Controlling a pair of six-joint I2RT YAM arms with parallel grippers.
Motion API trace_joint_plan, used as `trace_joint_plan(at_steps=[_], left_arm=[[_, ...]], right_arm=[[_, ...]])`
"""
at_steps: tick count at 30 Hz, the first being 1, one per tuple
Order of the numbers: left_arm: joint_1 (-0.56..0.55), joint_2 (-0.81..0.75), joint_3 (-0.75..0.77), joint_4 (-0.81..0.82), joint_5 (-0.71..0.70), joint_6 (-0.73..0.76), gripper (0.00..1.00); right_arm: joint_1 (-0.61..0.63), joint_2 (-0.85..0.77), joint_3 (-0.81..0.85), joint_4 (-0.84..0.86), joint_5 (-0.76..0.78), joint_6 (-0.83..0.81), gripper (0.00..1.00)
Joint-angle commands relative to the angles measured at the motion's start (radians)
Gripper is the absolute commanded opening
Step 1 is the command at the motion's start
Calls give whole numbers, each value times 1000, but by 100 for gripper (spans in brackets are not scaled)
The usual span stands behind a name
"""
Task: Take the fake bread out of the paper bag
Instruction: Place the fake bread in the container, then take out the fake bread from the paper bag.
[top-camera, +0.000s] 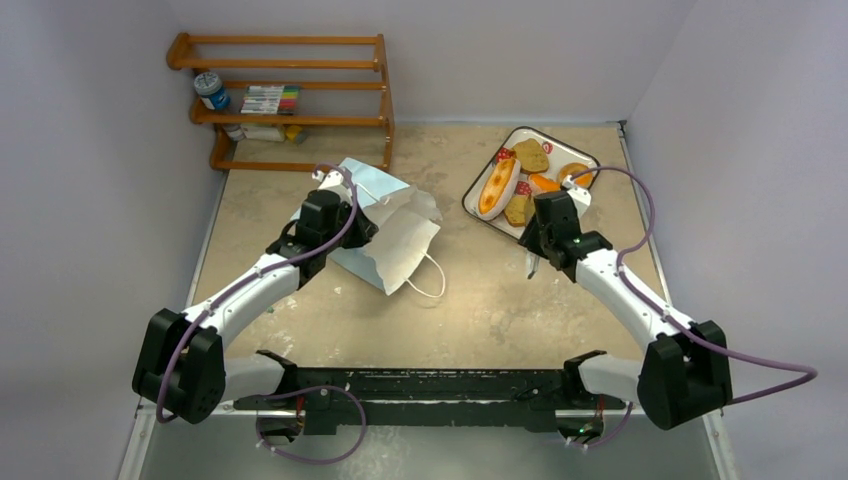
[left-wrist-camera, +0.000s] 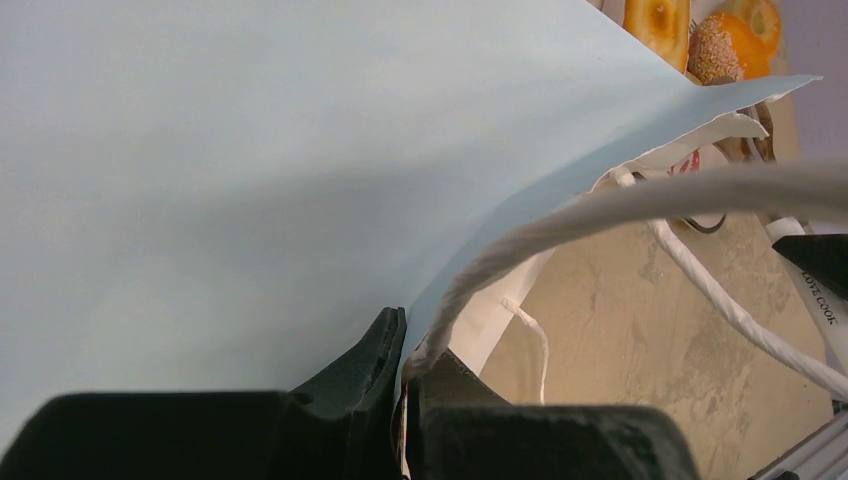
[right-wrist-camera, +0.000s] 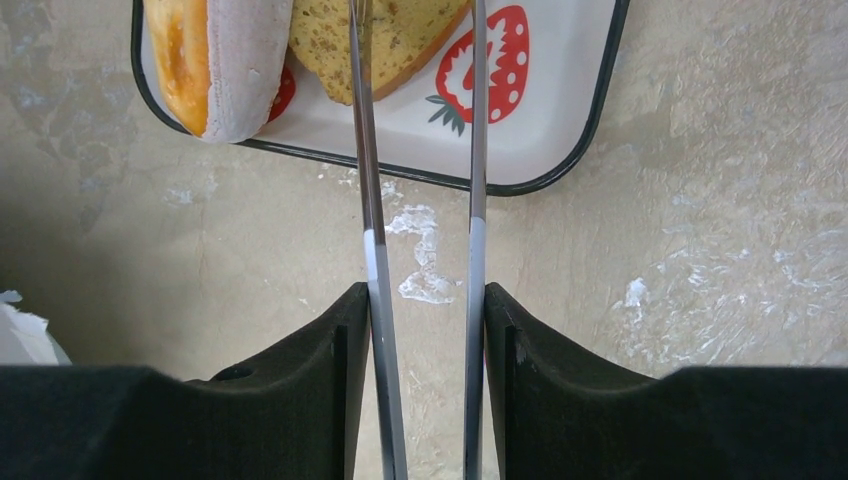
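Pale lilac walls, a scuffed beige table (top-camera: 480, 300), a wooden shelf (top-camera: 290, 90) in the back-left corner. All the fake bread (top-camera: 497, 187) I can spot is on the strawberry-print tray (right-wrist-camera: 555, 120) over on the right, well apart from the paper bag (top-camera: 400, 245).

The bag lies on its side left of centre. Its long axis runs diagonally from back-left to front-right, with the closed blue end toward the shelf. The white-lined mouth opens toward the right and a bit toward the arms, one cord handle (top-camera: 432, 280) trailing on the table. The left gripper (left-wrist-camera: 404, 345) is pinched tight on the bag's upper lip, holding the mouth up.

The right gripper (right-wrist-camera: 425, 300) is squeezing a pair of thin metal tongs (right-wrist-camera: 372, 200). The two blades stand a little apart, tips over a toast slice (right-wrist-camera: 415, 35) on the tray, just beside the long roll (right-wrist-camera: 225, 60). That roll lies at a slant across the tray, orange side up. The doughnut (top-camera: 575, 172) and the second toast slice (top-camera: 531, 155) sit further back.

My read: this is the drop-off end of a trip – a piece set down, tongs easing off. I can't see inside the bag, so I can't tell if anything's left in it. If so, the tongs need to swing back and go in along that diagonal, low and flat – while the left side keeps the lip up.
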Motion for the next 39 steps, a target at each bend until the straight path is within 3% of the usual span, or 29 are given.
trace_joint_plan(at_steps=[1,17,32,39], left_arm=[[9,-29,-9,33,12,10,0],[9,-20,-1,34,20,18,0],[9,-38,9,-52,66,92,0],[8,-32,18,-75,35,108,0]], right_arm=[[12,-48,24,-11,16,20,45],[78,-178,79,-82,48,28,42],[474,-320,120,-177,34,67,41],[562,-382,117,-238,-5,25,41]])
